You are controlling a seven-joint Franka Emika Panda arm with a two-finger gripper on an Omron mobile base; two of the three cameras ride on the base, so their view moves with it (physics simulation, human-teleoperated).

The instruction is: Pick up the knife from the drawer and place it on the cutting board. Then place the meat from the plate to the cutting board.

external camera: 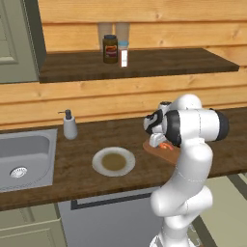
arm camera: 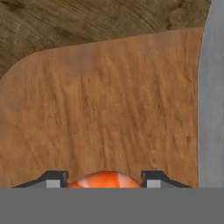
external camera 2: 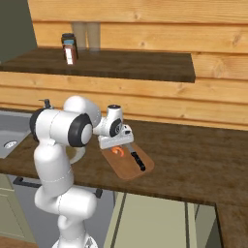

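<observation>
We have the counter point(external camera: 72, 166) running wall to wall, dark wood, with the sink point(external camera: 24, 157) at its far left and a soap bottle point(external camera: 70, 125) just beside that. A shelf point(external camera 2: 111, 65) above carries a jar point(external camera: 110, 48) and a small bottle point(external camera: 124, 54).

The board point(external camera 2: 127, 167) lies on the counter right of the plate point(external camera: 114, 161), well apart from it. The plate is bare; only its brownish centre shows. The knife point(external camera 2: 136, 159) already rests on the board, dark handle toward the near edge; in the hand view its grey blade point(arm camera: 210, 100) runs along the right side.

The gripper point(arm camera: 104, 180) hangs low over the board. The meat point(arm camera: 104, 179) sits between the two fingertips point(arm camera: 53, 179), orange-red, directly over bare board. We read the jaws as closed on the meat, half-wide; whether the pads are pressing it or just flanking it we cannot tell for certain.

Risks, as we judge them:
- Opening while too high: the curled piece could bounce or roll off toward the board's edge.
- Pressing down too far: the fingertips could strike the board and shove it along the counter.
- Meat clinging to one pad on release, then being dragged away as the hand lifts.
- Drifting right on retreat: the hand could clip the blade and knock the knife off the board.
</observation>
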